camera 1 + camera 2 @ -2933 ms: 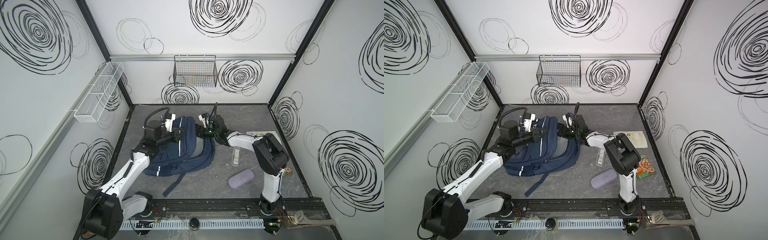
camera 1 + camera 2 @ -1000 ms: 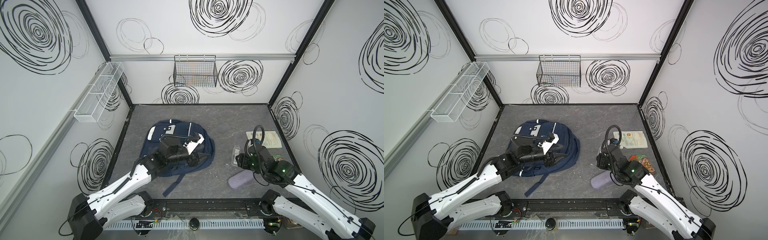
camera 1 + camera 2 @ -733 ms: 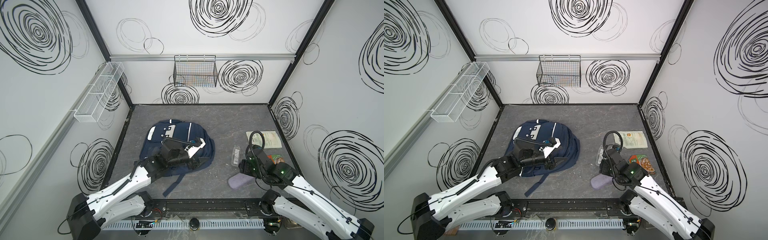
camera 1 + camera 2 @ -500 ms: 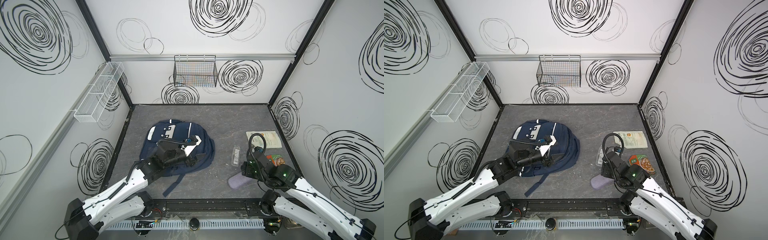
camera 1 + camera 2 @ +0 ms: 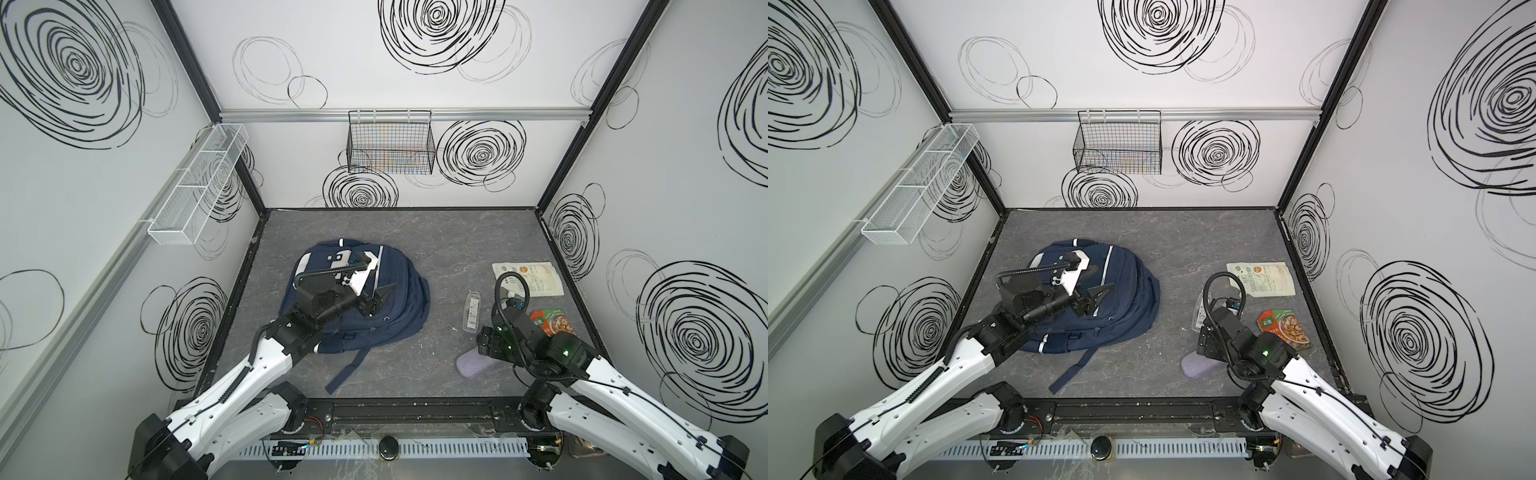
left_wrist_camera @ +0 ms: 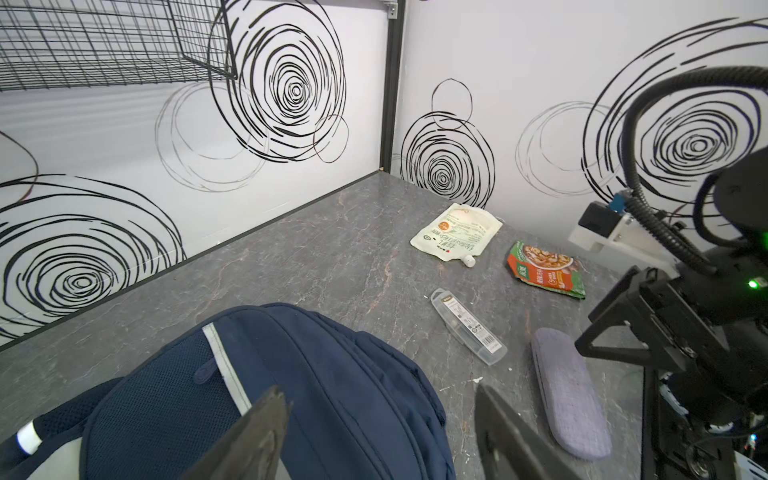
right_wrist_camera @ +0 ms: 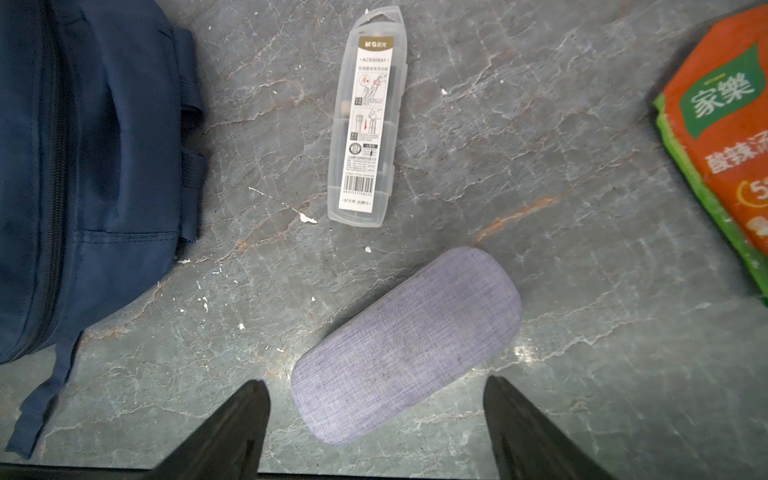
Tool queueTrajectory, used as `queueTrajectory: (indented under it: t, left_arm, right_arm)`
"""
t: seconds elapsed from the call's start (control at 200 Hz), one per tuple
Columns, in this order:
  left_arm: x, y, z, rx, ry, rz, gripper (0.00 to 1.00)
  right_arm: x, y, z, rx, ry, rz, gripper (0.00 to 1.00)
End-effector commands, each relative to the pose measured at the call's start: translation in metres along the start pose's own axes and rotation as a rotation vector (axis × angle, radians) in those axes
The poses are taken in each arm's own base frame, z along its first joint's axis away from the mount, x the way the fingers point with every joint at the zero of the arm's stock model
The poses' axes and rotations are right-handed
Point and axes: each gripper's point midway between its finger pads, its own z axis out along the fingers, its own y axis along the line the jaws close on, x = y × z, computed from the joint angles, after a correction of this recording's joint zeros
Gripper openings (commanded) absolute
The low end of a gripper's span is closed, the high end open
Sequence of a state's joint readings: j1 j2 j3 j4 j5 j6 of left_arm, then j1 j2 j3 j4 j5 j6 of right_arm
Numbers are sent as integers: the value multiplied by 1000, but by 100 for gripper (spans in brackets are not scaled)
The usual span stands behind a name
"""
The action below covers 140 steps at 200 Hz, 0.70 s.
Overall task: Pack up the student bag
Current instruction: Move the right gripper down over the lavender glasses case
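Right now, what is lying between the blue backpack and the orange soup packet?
A clear plastic case lies on the table between the backpack and the packet, touching neither; the right wrist view shows it best.

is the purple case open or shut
Shut: in the right wrist view the purple case lies flat on the table, its lid closed with no gap showing.

Robot test cell, lab type. Closed booth: white wall panels (image 5: 374,62) scrawled with black spirals, black frame posts (image 5: 194,79), grey stone-look tabletop (image 5: 449,249). White arms (image 5: 249,374) mounted on a base rail (image 5: 415,415) behind the left gripper (image 6: 378,399) and right gripper (image 7: 374,386). Black wire basket (image 5: 390,145) hangs on the wall well beyond the left gripper. White mesh tray (image 5: 199,183) is fixed to the wall on that gripper's left.
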State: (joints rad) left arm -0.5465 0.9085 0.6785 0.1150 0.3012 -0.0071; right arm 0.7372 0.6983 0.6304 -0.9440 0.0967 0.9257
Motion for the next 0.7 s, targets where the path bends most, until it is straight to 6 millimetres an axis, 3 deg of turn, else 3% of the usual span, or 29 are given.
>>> queueTrajectory:
  t: [0.0,0.16,0.355,0.46,0.505,0.555,0.695]
  left_arm:
    - [-15,3,-4,-10,-64,0,75]
    - [-14,0,-2,11,-52,-12,75]
    - [-11,0,0,16,-42,-20,76]
    - [-10,2,0,5,-38,-19,75]
    - [-11,2,-1,5,-41,-18,75]
    - [-13,1,-2,8,-44,-15,75]
    - [-13,-1,-3,13,-50,-8,75]
  right_arm:
    - [0,-5,1,43,1,46,84]
    - [3,1,3,49,36,111,85]
    - [35,12,25,-49,160,243,86]
    - [46,2,31,-30,177,311,87]
    - [50,-7,35,7,177,356,99]
    - [57,-14,38,36,191,390,100]
    - [46,-15,36,54,142,415,100]
